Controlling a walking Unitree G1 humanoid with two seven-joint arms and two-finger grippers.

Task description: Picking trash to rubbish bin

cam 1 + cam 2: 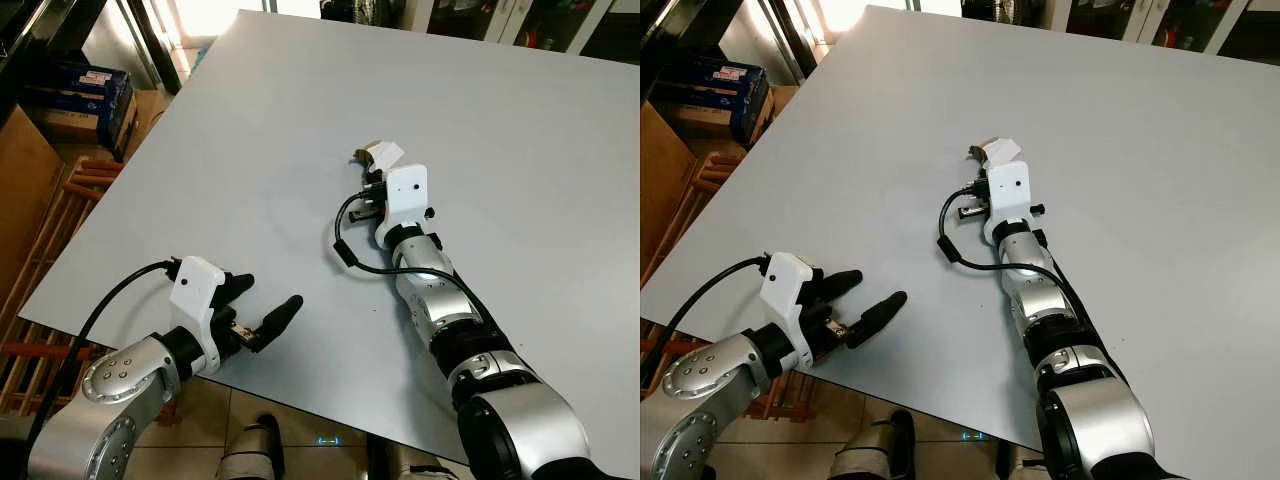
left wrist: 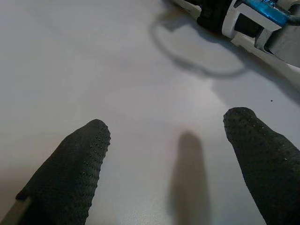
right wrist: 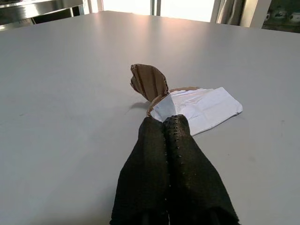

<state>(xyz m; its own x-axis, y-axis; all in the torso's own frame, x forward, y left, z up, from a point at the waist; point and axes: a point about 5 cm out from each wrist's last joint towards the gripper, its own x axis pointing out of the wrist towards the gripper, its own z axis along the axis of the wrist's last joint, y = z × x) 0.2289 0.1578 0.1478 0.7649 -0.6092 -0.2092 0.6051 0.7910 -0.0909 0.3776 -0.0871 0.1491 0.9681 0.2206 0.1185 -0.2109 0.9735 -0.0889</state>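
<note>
Right pincer (image 3: 165,123) clenched on the near edge of the trash, a crumpled scrap of white paper and brown cardboard (image 3: 187,101), which lies on the grey desk (image 1: 250,120) around mid-surface. Right arm stretched out over the desk. Left pincer (image 1: 262,308) released, fingers (image 2: 75,173) spread wide, hovering just over the desk's near edge, well apart from the scrap.

Head stereo pair looking steeply down over grey table (image 1: 250,150), both eyes sharing both arms. Left wrist camera skimming tabletop closely. Right wrist camera facing along fingers toward crumpled paper (image 3: 187,101), close.
</note>
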